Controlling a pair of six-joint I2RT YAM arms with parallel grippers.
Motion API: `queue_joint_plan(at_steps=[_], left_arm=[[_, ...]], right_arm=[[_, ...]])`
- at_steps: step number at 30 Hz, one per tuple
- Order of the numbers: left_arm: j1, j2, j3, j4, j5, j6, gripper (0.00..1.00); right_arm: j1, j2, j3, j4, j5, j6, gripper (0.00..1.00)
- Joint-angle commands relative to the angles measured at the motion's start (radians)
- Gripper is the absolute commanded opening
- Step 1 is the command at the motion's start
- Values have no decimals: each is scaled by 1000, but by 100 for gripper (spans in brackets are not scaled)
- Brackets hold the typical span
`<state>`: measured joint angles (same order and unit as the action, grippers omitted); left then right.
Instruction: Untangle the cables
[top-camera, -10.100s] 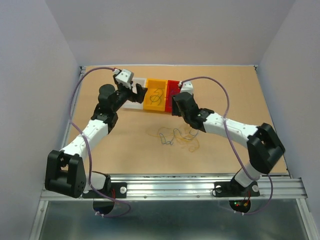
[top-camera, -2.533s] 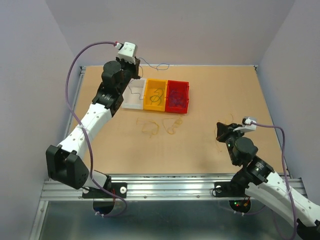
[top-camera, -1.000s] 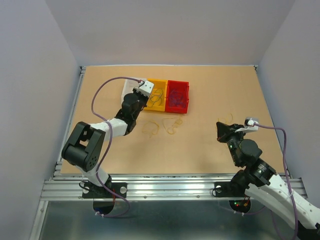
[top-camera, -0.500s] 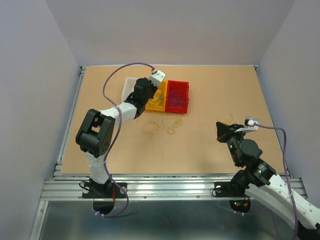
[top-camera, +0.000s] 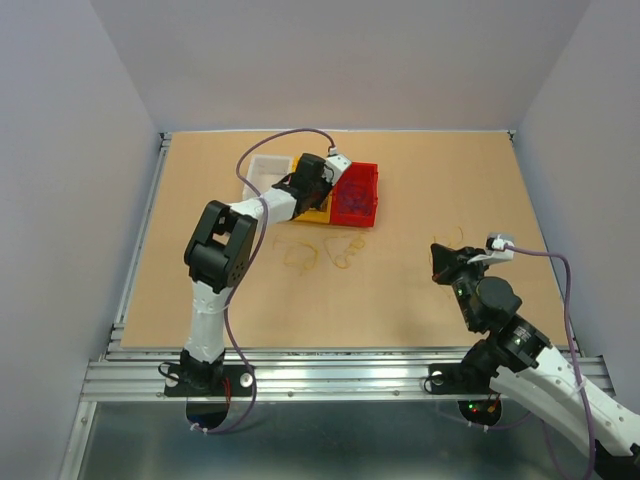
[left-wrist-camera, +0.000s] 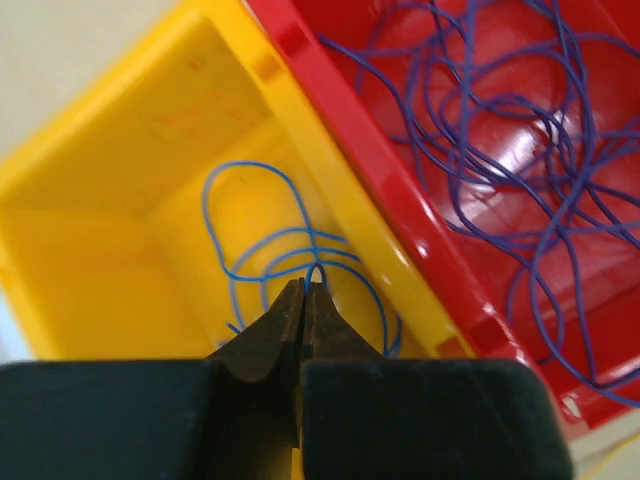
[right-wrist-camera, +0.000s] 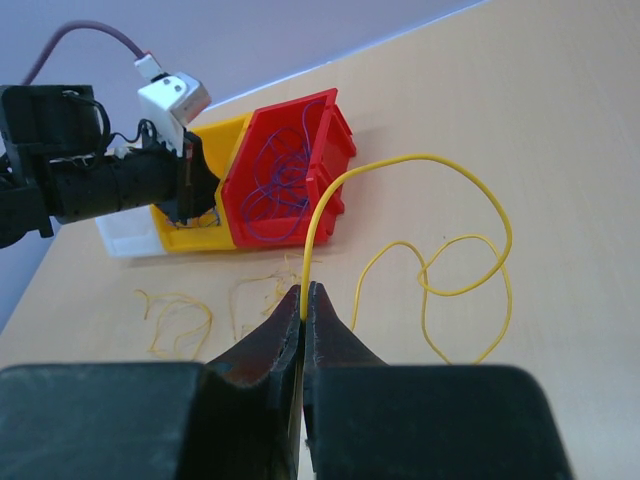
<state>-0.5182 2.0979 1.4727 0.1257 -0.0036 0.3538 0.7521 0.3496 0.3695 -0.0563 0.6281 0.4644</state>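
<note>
1. Top view first. Three bins in a row toward the far side of the surface (top-camera: 450, 170): white bin (top-camera: 262, 170), yellow bin (top-camera: 312, 208), and red bin (top-camera: 360, 195) holding purple cables (top-camera: 352, 198). Loose tan-yellow strands (top-camera: 320, 252) lying flat just in front of them. Left arm folded hard at the elbow and reaching far out, left tool (top-camera: 312, 190) down over the yellow bin and hiding most of it. Right arm low at the right front, right tool (top-camera: 440, 262) well apart from the bins, yellow cable (top-camera: 458, 238) curling off its tip.
2. Left wrist view. Staring straight into the yellow bin (left-wrist-camera: 150, 130), with the red bin's wall touching it on the right. Blue cable (left-wrist-camera: 300, 240) in a few loops on the yellow floor, and a purple tangle (left-wrist-camera: 500, 150) next door. Tool fingers (left-wrist-camera: 270, 340) pressed together with one blue loop ending right at the tip. Can't tell if it's actually nipped.
3. Right wrist view. Tool clamped tight on the yellow cable (right-wrist-camera: 400, 160), the cable rising from the tip, arching right and dropping in loops onto the surface. Farther off, the three bins, with the black left arm (right-wrist-camera: 90, 185) coming in over the yellow one from the left. More loose strands (right-wrist-camera: 180, 315) in front.
</note>
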Motion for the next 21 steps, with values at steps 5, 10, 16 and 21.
queue_joint_plan(at_steps=[5, 10, 16, 21], left_arm=[[-17, -105, -11, -35, -41, -36, 31], [-11, -301, -123, 20, -29, -42, 49], [-11, -548, -265, 55, 68, -45, 68], [-20, -709, -403, 112, 348, -9, 72]], right_arm=[[0, 26, 13, 76, -33, -27, 1], [0, 74, 8, 150, -186, -72, 1], [-2, 138, -9, 285, -424, -112, 1], [-2, 183, -55, 467, -616, -115, 1]])
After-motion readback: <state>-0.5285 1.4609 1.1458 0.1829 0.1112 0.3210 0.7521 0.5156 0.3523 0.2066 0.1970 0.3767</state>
